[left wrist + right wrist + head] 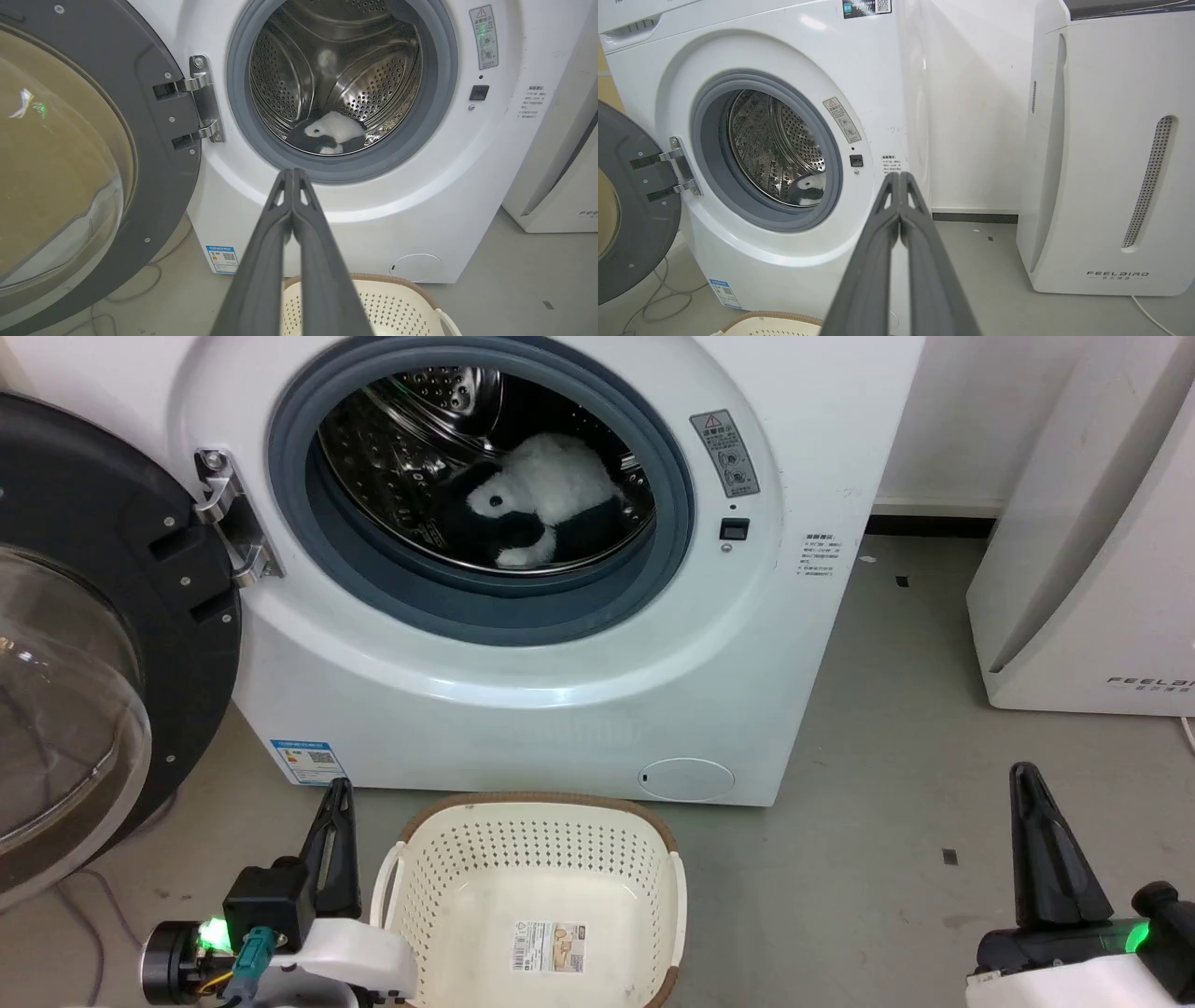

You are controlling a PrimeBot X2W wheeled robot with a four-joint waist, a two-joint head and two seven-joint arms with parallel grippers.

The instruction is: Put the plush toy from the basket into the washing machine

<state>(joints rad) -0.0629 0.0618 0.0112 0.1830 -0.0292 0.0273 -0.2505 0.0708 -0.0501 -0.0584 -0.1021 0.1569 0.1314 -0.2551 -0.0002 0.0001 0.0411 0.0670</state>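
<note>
Plush toy [546, 495], white with black patches, lies on the bottom of the steel drum [411, 439], in the upper middle of the head view, inside the grey-blue gasket [485, 602] of the washing machine [560, 709]. The black-rimmed glass door [93, 644] stands swung wide at the left edge.

At the bottom centre, the cream basket [523, 854] sits on the grey floor [887, 728] just in front of the washer. A paper label [549, 947] with a small code lies on its inner bottom, the print too small to read.

A warning sticker [725, 453] with a red triangle sits right of the opening. A blue label [308, 761] with a QR code is at the washer's lower left corner. Neither text can be made out.

At the right edge stands a white appliance [1111, 163] marked FEELBIRD near its base.

The left gripper [338, 789] shows at lower left beside the basket, the right gripper [1024, 770] at lower right over bare floor. In each wrist view the two dark fingers are pressed together at the tips, pinching nothing.
</note>
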